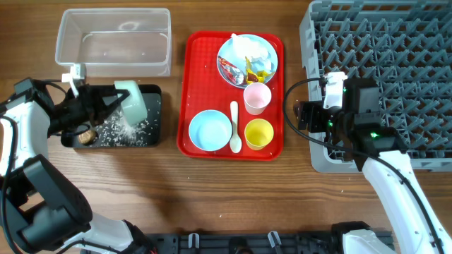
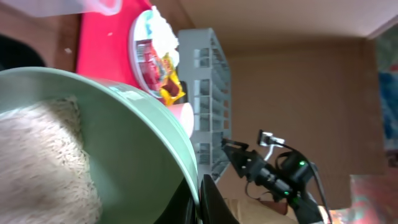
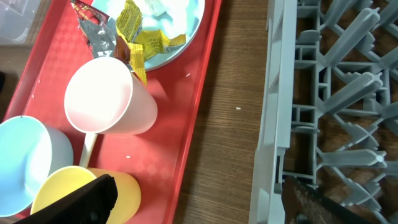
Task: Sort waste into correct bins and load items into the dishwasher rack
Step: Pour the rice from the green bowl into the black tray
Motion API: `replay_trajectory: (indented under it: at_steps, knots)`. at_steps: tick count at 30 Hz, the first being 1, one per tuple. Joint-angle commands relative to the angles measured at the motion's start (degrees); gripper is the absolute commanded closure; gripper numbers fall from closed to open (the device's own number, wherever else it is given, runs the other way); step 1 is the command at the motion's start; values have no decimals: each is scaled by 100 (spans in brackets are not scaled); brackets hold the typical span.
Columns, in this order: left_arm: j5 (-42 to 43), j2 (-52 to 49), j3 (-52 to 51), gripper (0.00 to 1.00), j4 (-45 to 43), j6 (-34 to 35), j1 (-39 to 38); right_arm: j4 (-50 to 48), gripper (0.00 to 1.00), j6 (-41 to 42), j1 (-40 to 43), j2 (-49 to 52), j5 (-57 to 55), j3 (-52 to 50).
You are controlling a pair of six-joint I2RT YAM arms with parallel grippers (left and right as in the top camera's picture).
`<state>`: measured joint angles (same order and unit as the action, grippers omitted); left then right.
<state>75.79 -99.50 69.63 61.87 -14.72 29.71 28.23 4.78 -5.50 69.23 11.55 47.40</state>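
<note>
Overhead: one dishwasher rack (image 1: 395,70) at right. The right tool (image 1: 300,118) sits at its left edge, spread wide and empty. Two bins at left: clear tub (image 1: 113,46) and black tray (image 1: 154,99). One red tray (image 1: 201,70) carries one plate (image 1: 272,60), one blue bowl (image 1: 210,130), pink cup (image 1: 257,97), yellow cup (image 1: 258,133) and one spoon (image 1: 234,127). The left tool (image 1: 107,99) is pinched tight on the mint bowl (image 1: 133,102), which is tipped over the black tray with rice grains (image 1: 127,130) below.
</note>
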Motion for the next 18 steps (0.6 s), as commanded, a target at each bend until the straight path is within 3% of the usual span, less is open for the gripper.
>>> replay_trajectory:
  at_steps: [1, 7, 18]
  knots:
    - [734, 114, -42, 96, 7, -140, 31, -7, 12, -74, -17, 68, 11, 85]
    - [1423, 114, -42, 96, 4, -140, 31, 2, 12, -72, -17, 289, 13, 85]
    - [1456, 114, -42, 96, 26, -138, 31, 11, 12, -74, -17, 306, 13, 85]
